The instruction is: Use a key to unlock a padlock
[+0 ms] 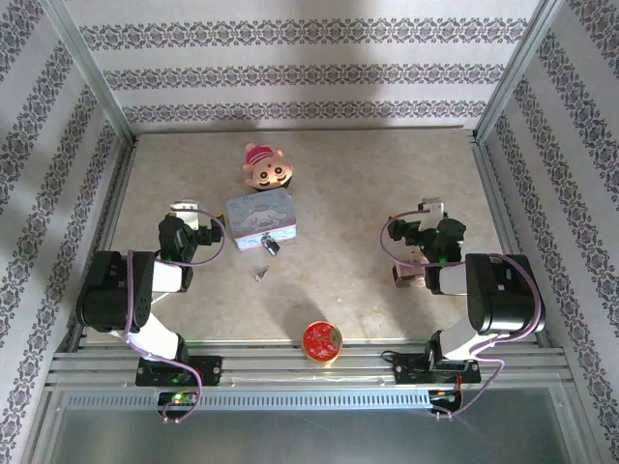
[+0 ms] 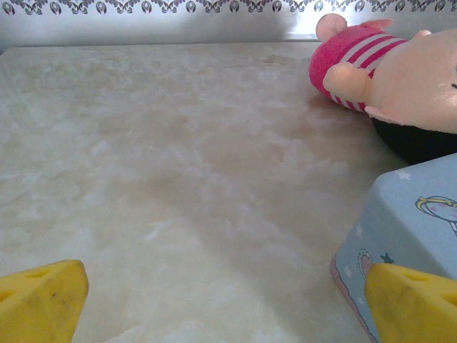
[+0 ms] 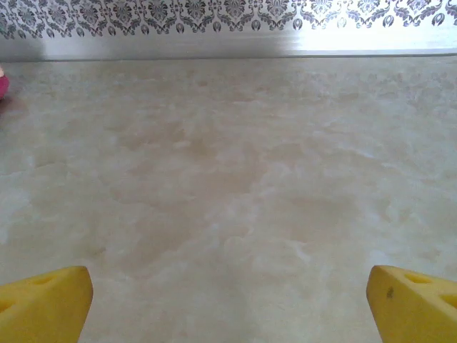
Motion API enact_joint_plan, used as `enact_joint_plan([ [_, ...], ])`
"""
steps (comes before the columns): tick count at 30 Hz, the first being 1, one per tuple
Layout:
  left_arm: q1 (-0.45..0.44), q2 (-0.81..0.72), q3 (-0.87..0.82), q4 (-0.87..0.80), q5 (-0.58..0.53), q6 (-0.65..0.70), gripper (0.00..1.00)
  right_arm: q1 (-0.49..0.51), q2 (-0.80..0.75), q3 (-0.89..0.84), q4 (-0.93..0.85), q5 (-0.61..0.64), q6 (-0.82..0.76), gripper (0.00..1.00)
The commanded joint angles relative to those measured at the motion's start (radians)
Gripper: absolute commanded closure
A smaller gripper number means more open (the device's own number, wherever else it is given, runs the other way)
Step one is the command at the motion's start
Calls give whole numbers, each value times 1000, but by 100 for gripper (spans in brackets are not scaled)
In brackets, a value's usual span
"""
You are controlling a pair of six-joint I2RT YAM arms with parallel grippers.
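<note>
Padlock, small and dark with a silvery shackle, is seen from above hanging from the clasp of a tin. It is at the middle of the near side of the pastel-blue cartoon tin. The key, a tiny grey sliver, is found a little nearer the arms, apart from the padlock. A pink plush toy is placed behind the tin, and a red round object is set at the table's near edge.

The left gripper is held just left of the tin, jaws spread wide with nothing between them. In the left wrist view its yellow fingertips are seen at the bottom corners, the tin's corner beside the right one. The right gripper is held well apart on the right, likewise spread wide and empty, over bare table.
</note>
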Motion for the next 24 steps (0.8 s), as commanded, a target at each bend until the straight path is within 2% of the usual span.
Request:
enact_joint_plan([
  [1,-9,-2,10,-18,9,4,1,12,-10,12,9,-18,-6,2],
  [24,-9,-2,8,-18,24,9,1,12,-10,12,10,-18,-7,2],
])
